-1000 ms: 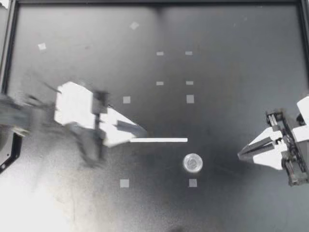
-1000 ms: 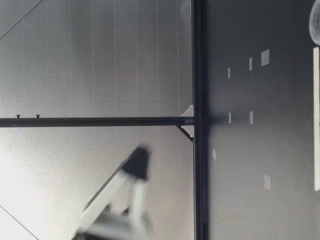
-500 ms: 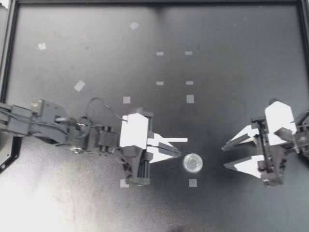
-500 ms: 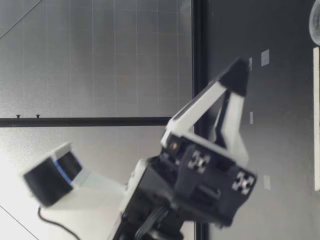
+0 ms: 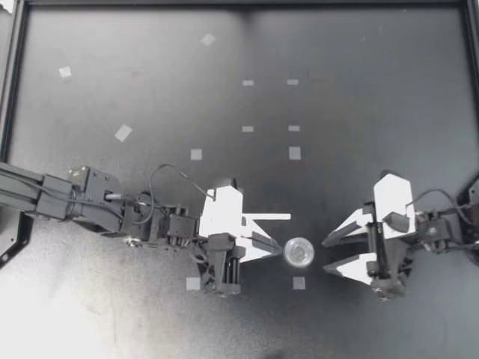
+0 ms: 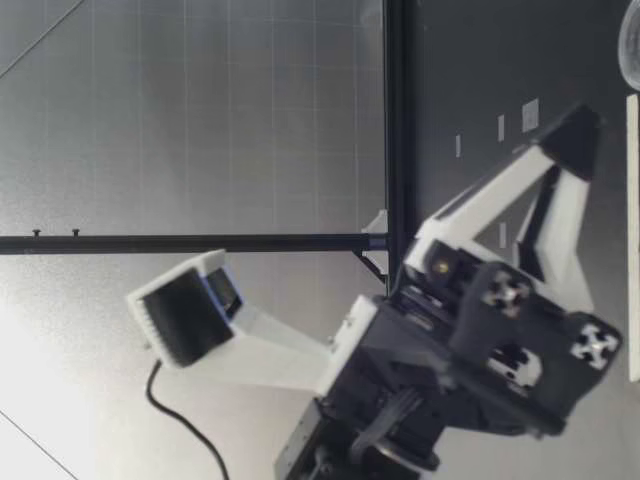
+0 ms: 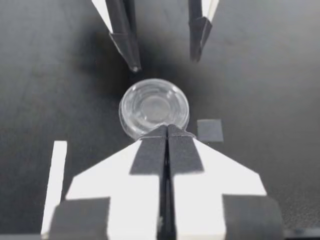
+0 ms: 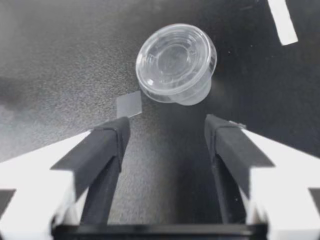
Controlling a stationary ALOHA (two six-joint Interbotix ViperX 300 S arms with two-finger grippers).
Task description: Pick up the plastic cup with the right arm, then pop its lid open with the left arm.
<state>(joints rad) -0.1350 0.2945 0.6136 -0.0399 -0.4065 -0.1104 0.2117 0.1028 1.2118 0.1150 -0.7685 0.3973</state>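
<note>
A small clear plastic cup stands on the black table between my two grippers. My left gripper is shut, its tips at the cup's left rim. In the left wrist view the shut gripper meets the cup at its near edge. My right gripper is open just right of the cup, holding nothing. From the right wrist, the cup lies a little ahead of the open gripper, standing upright. In the low view my left gripper hangs just above the table.
A white strip lies beside my left gripper, partly covered by it. Small grey tape squares dot the table, one close under the cup. The table's black frame runs along the left and far edges.
My left arm swung right and stopped with its shut tips at the cup. My right gripper opened wide and moved left toward the cup.
</note>
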